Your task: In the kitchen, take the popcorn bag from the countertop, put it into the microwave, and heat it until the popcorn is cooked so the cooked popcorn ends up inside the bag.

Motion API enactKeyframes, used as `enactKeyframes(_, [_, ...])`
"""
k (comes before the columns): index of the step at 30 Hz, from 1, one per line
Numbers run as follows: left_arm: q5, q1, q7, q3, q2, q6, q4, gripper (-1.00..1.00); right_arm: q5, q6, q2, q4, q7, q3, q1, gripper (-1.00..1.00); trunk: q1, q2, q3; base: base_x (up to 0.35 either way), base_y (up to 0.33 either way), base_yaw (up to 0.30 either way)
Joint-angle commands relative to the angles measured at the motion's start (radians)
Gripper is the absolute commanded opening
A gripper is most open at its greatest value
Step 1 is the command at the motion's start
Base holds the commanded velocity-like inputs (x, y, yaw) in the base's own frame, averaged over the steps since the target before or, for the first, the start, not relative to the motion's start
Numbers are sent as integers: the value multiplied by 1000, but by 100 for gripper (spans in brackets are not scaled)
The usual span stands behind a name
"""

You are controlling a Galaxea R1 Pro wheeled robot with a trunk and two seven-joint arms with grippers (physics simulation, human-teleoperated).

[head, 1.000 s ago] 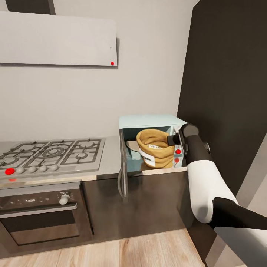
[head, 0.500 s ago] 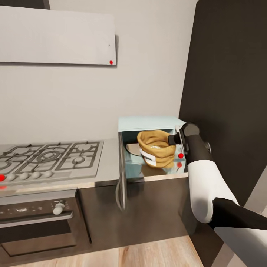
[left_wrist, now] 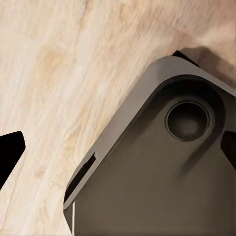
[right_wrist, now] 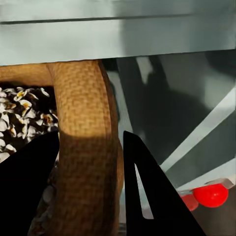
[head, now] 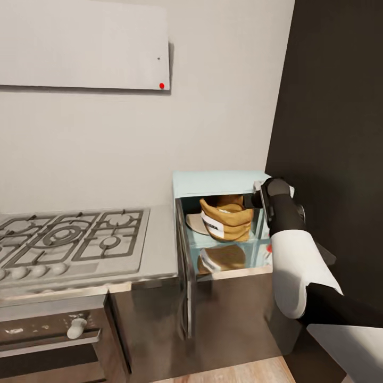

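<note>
1. Head view: the right arm reaches into the open microwave (head: 218, 182), and its gripper (head: 250, 202) meets the rim of the popcorn bag (head: 226, 218), which stands inside the cavity.
2. Right wrist view: the two dark fingers (right_wrist: 147, 191) straddle the bag's rolled rim, one on each side, grasping it; popcorn (right_wrist: 22, 113) lies inside the bag.
3. The microwave door (head: 186, 266) hangs open on the side of the stove (head: 69, 239).
4. Left wrist view: wooden floor (left_wrist: 59, 73) and a dark robot part (left_wrist: 162, 177); whether the left gripper is clenched or released cannot be told.
</note>
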Motion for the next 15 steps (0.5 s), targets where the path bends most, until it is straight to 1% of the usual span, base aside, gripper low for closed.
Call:
enactKeyframes(1, [-3, -1, 2, 4, 0, -2, 0, 100, 6, 1, 18, 5, 11, 46, -1, -100, 0, 0, -1, 22, 24, 0])
enactKeyframes(3, [-3, -1, 2, 4, 0, -2, 0, 100, 5, 1, 18, 5, 13, 46, -1, -100, 0, 0, -1, 51, 90, 0])
enactKeyframes(6, [-3, -1, 2, 4, 0, -2, 0, 100, 6, 1, 19, 5, 13, 46, -1, -100, 0, 0, -1, 96, 179, 0])
enactKeyframes(9, [-3, -1, 2, 4, 0, -2, 0, 100, 6, 1, 19, 5, 13, 46, -1, -100, 0, 0, -1, 19, 31, 0])
enactKeyframes(10, [-5, 0, 3, 5, 0, -3, -5, 100, 4, -4, -13, -5, 13, -7, -1, -100, 0, 1, -1, 0, 0, 0])
enactKeyframes(14, [-5, 0, 2, 5, 0, -3, -5, 100, 40, -5, 4, -6, 11, -12, -1, -100, 0, 1, -1, 0, 0, 0])
enactKeyframes(15, [-5, 0, 2, 5, 0, -3, -5, 100, 50, -5, 10, -10, 12, -18, -1, -100, 0, 1, -1, 0, 0, 0])
